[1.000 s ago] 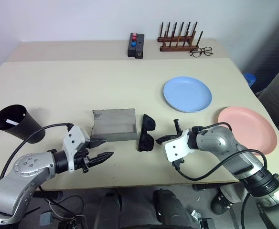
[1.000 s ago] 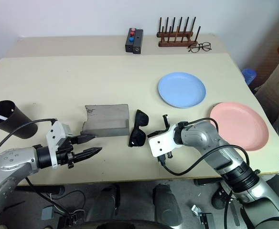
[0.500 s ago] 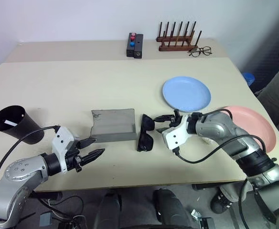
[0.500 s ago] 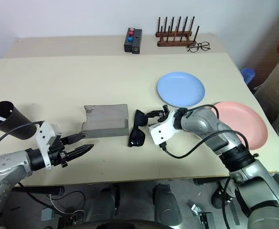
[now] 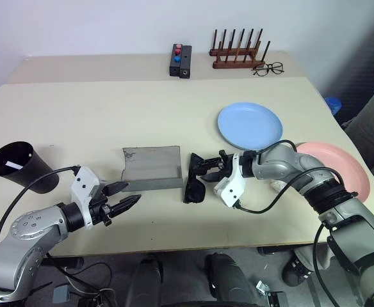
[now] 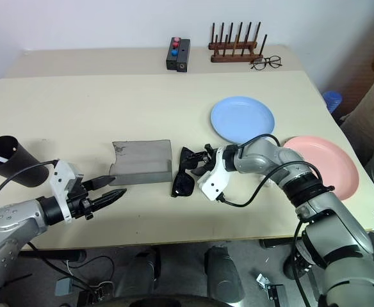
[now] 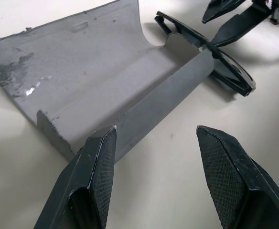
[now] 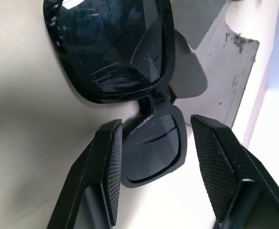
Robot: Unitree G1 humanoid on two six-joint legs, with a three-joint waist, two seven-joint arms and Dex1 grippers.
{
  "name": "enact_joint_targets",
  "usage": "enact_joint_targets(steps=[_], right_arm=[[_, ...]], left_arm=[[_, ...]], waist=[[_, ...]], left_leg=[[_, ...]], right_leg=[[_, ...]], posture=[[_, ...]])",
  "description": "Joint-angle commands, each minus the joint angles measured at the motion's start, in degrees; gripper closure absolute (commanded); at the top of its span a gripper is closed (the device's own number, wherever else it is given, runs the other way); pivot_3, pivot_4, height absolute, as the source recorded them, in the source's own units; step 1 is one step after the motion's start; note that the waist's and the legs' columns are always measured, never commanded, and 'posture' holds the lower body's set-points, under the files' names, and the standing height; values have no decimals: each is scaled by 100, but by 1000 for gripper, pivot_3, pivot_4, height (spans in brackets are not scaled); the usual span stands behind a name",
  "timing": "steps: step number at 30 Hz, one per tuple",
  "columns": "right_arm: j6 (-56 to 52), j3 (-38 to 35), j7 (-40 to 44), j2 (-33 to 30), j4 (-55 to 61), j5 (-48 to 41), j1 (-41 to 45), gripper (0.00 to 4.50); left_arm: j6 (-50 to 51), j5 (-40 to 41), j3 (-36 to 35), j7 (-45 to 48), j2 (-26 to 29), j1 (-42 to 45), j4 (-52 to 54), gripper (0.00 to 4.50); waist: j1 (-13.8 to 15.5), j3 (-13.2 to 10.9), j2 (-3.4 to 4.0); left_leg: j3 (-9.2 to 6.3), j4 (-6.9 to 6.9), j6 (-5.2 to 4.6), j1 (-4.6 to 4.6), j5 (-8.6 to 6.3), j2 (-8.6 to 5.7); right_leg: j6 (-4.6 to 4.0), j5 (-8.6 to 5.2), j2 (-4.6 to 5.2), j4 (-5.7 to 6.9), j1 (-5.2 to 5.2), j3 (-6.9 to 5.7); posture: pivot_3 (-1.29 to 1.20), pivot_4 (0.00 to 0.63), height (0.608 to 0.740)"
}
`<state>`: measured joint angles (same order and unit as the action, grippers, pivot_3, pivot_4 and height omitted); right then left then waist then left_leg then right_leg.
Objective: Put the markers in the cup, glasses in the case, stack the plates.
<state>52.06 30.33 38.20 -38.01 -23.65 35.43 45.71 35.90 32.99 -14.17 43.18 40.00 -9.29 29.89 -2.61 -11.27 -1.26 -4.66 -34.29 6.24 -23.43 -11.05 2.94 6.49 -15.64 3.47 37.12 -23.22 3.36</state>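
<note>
The right gripper is spread open around the sunglasses, probably for grabbing, while the case is faced by the open, empty left gripper.

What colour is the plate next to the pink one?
Light blue plate, clearest in the left eye view.

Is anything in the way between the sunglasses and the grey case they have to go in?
Nothing visible. The sunglasses lie right beside the open grey case, with only bare table between them.
</note>
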Motion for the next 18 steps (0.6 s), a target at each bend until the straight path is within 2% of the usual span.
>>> enact_joint_targets(steps=[1,11,14,17,18], right_arm=[[261,45,-218,127,-94,151,214,2225],[476,179,-315,288,-340,336,379,2225],[425,186,-181,291,-362,213,366,3082],[404,171,-147,282,-329,179,342,4436],[389,167,-136,274,-304,164,328,4436]], left_arm=[[-82,11,26,-44,-25,23,125,1762],[-55,57,99,-120,-37,45,136,1762],[-50,66,110,-139,-39,50,136,1762],[-51,66,128,-149,-42,28,147,1762],[-55,64,132,-151,-41,21,149,1762]], waist=[[3,0,0],[5,0,0],[5,0,0],[3,1,-1],[2,1,-1]], left_leg=[[0,0,0,0,0,0],[0,1,1,2,0,0],[0,1,1,2,1,0],[0,1,0,4,0,0],[-1,1,0,7,0,0]], right_leg=[[0,0,0,0,0,0],[0,0,0,1,2,0],[0,0,0,2,3,1],[0,0,0,2,5,1],[0,0,0,2,8,1]], posture=[[0,150,740],[0,150,740],[0,150,740],[0,150,740],[0,150,740]])
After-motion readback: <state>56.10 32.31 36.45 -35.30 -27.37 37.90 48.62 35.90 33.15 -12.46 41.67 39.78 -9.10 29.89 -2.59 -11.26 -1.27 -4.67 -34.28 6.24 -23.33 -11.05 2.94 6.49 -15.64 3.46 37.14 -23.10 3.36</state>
